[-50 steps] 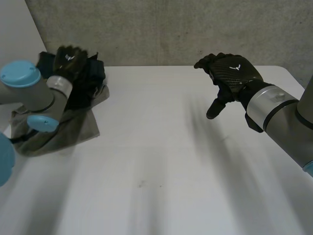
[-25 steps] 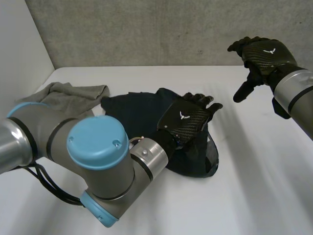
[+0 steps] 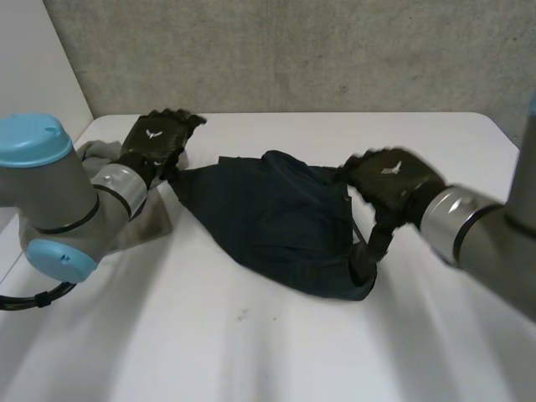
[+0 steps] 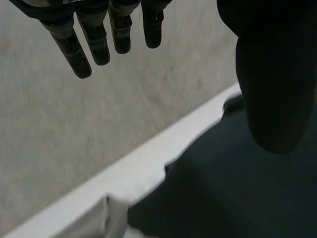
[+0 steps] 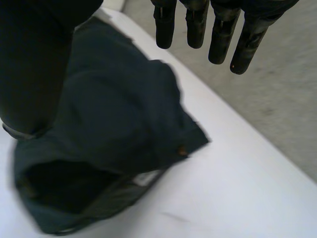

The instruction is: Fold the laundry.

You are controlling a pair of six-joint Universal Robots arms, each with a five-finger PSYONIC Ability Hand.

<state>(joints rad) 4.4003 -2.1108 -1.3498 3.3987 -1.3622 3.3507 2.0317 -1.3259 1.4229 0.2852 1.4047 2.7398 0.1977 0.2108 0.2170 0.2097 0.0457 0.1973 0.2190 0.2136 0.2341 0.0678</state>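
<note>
My left hand (image 3: 155,142) hung at the upper left of the frame, by the left corner of the dark garment (image 3: 268,218). Its fingers (image 4: 79,54) were straight, wide of the thumb, and held nothing. The dark garment lay bunched across the middle of the counter (image 3: 251,360). My right hand (image 3: 389,184) was at its right end, fingers straight and wide too, empty, thumb pointing down beside the open hem. A grey cloth (image 3: 151,222) lay under my left arm, at the left.

Garment (image 3: 268,219) on table (image 3: 251,352) between left hand (image 3: 155,141) and right hand (image 3: 389,180), another cloth (image 3: 155,219) at its left end.
</note>
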